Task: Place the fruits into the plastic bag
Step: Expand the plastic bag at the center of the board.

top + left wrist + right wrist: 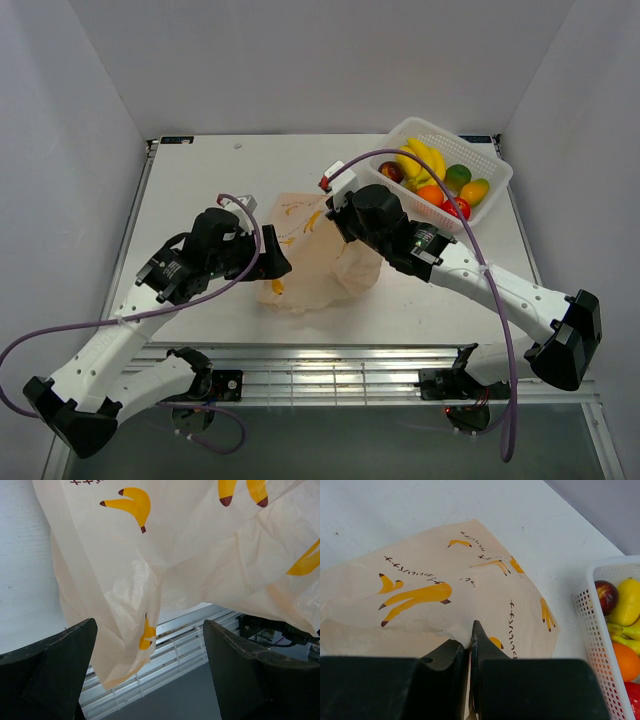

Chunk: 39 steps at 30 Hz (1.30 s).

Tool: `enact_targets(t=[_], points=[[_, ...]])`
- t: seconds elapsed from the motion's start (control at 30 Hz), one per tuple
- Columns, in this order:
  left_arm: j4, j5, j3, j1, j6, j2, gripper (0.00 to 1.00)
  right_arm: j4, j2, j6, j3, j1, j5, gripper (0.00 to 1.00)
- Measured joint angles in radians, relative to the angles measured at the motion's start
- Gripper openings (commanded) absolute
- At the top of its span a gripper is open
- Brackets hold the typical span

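Right gripper [471, 645] pinches plastic bag [445, 580] rim, likely to hold mouth up — left gripper [150, 625] wide-jawed, grasping nothing; fruits [440, 178] in basket [492, 195], 1 o'clock

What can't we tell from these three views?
- plastic bag mouth: open or not, unseen; both arms cover it from above, wrist views too close.
- left gripper: jaws wide, bag fold between them; contact unclear.
- right gripper: pinches the bag; which part is hidden by its own fingers.
- fruits: the lower ones are hidden in the pile; basket cut by the right wrist view's edge.
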State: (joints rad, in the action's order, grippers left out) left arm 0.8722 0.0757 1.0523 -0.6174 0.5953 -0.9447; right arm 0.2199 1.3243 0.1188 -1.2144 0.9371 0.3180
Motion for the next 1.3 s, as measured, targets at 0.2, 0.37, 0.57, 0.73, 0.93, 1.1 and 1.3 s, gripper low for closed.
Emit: enact_targets(t=[0.2,0.37,0.57,0.73,0.93,1.1,1.3], points=[[-0.003,-0.008,0.003,-0.002,-0.029,-0.081,0.98,0.014,-0.002,0.002,0.000,0.000,-0.004,0.08],[-0.010,0.012,0.002,-0.023,-0.037,-0.110,0.98,0.017,-0.004,0.003,-0.001,0.000,-0.004,0.08],[-0.034,0.013,-0.014,-0.106,-0.005,-0.140,0.97,0.018,-0.009,0.001,-0.002,0.000,-0.011,0.08],[-0.020,-0.038,-0.023,-0.189,0.048,-0.209,0.74,0.018,-0.027,0.000,-0.002,0.000,-0.019,0.08],[0.020,-0.155,-0.023,-0.204,0.131,-0.229,0.26,0.018,-0.069,0.000,-0.001,0.000,-0.053,0.08],[0.031,-0.252,0.004,-0.204,0.200,-0.259,0.00,0.020,-0.109,-0.004,0.007,0.001,-0.082,0.08],[0.032,-0.282,0.027,-0.204,0.215,-0.250,0.00,0.018,-0.122,0.004,0.021,-0.006,-0.085,0.08]])
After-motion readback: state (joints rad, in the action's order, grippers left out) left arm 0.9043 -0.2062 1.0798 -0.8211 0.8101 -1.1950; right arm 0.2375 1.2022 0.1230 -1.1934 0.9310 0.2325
